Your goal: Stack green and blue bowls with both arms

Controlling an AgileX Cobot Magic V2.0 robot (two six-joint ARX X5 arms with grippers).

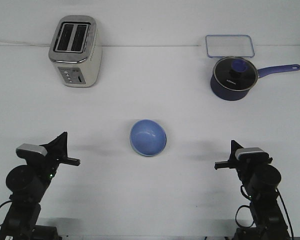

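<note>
The blue bowl [148,137] sits upright in the middle of the table, its hollow facing up. A thin pale edge shows under its near left rim; I cannot tell whether that is the green bowl, which is otherwise hidden. My left gripper [72,148] hovers well above the table at the near left, well apart from the bowl, its two fingers nearly closed with nothing between them. My right gripper [224,153] mirrors it at the near right, also nearly closed and holding nothing.
A silver toaster [75,50] stands at the far left. A dark navy saucepan [233,78] with a glass lid and a long handle sits at the far right, with a clear rectangular container [229,46] behind it.
</note>
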